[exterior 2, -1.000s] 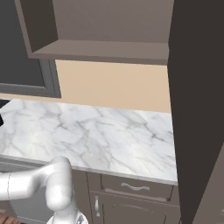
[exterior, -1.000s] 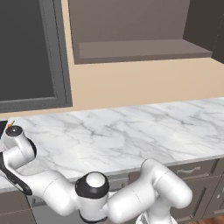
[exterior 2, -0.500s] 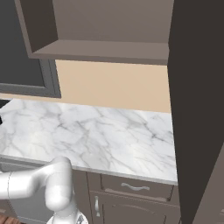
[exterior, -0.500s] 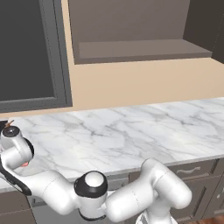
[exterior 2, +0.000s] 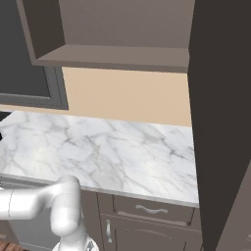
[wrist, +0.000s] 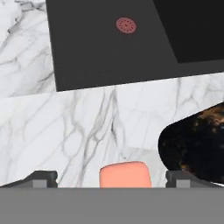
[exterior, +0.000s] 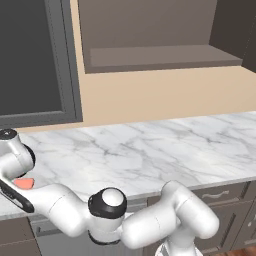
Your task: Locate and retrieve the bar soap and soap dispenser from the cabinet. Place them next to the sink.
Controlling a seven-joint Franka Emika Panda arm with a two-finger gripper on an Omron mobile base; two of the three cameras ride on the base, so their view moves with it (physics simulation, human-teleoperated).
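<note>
Gripper (wrist: pixel 111 177) spread open, left fingertip (wrist: pixel 41 177) at the lower left, bar soap (wrist: pixel 125 175) lying on marble counter (wrist: pixel 65 131) between the 2 tips, black dispenser (wrist: pixel 197 144) just right, dark sink (wrist: pixel 105 48) beyond.

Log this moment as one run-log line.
gripper: open, astride bar soap | soap on marble counter beside sink | soap dispenser: on counter

The white arm rises from the base, folds at a dark-capped elbow joint and reaches far to the robot's left, its wrist bent downward at the edge of the left base view. In the hand view the gripper (wrist: pixel 111 177) points down, its two dark fingers (wrist: pixel 41 177) spread wide apart (only their tips show).
</note>
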